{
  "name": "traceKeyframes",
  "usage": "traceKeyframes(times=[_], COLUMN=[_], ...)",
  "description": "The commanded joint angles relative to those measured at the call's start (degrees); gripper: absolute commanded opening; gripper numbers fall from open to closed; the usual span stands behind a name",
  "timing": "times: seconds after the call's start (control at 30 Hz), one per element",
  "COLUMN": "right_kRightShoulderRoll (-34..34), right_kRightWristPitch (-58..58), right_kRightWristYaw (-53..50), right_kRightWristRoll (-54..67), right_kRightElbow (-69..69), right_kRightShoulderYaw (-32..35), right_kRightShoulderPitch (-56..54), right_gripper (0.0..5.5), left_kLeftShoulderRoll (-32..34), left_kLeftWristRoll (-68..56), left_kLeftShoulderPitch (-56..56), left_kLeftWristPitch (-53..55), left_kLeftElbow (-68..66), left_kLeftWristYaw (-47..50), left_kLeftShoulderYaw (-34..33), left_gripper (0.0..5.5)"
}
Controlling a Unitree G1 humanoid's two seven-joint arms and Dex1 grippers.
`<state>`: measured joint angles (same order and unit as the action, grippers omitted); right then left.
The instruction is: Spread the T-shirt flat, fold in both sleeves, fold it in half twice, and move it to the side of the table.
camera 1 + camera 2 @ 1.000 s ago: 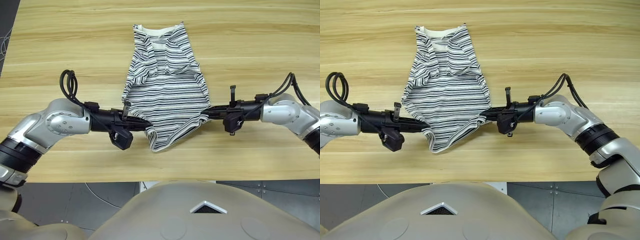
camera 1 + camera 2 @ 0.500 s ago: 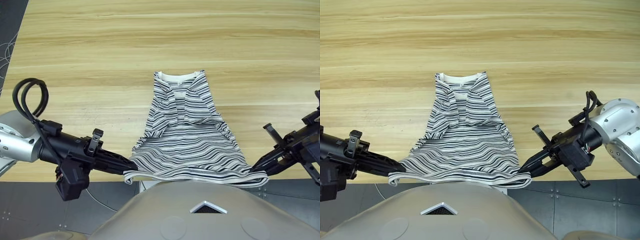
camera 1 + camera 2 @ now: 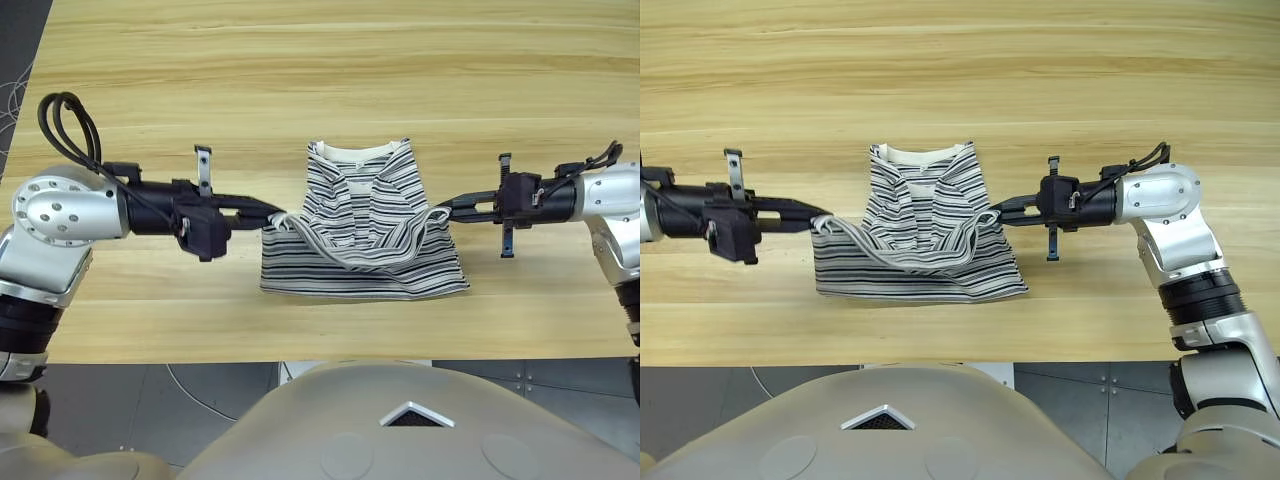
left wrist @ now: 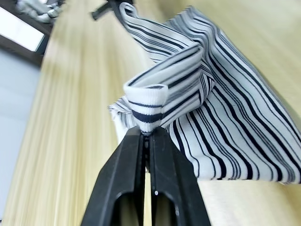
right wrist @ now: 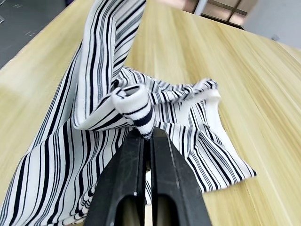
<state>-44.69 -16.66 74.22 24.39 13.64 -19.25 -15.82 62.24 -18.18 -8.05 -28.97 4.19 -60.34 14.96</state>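
Observation:
The black-and-white striped T-shirt (image 3: 362, 265) lies on the wooden table (image 3: 320, 80), collar at the far side, its near part doubled back toward the collar. My left gripper (image 3: 276, 214) is shut on the hem corner at the shirt's left side, lifted a little off the table. My right gripper (image 3: 446, 206) is shut on the hem corner at the right side. The hem band sags in a curve between them. In the left wrist view the fingers pinch a rolled bit of hem (image 4: 146, 110). The right wrist view has the same pinch on the hem (image 5: 135, 109).
Bare wood stretches beyond the collar and to both sides of the shirt. The table's near edge (image 3: 320, 360) runs just below the folded shirt, with dark floor (image 3: 130, 400) past it.
Both grippers have carried the hem from past the near table edge up and forward over the shirt. The bottom half now folds back on itself, and the grippers stand closer together.

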Motion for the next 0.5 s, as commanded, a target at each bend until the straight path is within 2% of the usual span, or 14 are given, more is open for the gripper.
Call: traceKeyframes(times=[0.03,0.5], right_kRightShoulderRoll=[3.4,10.8], right_kRightWristPitch=[-1.4,2.4], right_kRightWristYaw=[1.6,-2.9], right_kRightWristRoll=[-2.2,-9.1], right_kRightElbow=[7.4,19.8], right_kRightShoulderYaw=[2.6,7.9], right_kRightShoulderPitch=[-3.4,-11.6], right_gripper=[0.1,0.1], left_kLeftShoulderRoll=[-3.9,-12.1], left_kLeftWristRoll=[2.6,11.2], left_kLeftShoulderPitch=[-2.8,-9.3], left_kLeftWristPitch=[3.0,6.5], left_kLeftElbow=[-4.1,-16.9], left_kLeftWristYaw=[0.0,-1.1], left_kLeftShoulderYaw=[-1.4,-1.9], left_gripper=[0.14,0.14])
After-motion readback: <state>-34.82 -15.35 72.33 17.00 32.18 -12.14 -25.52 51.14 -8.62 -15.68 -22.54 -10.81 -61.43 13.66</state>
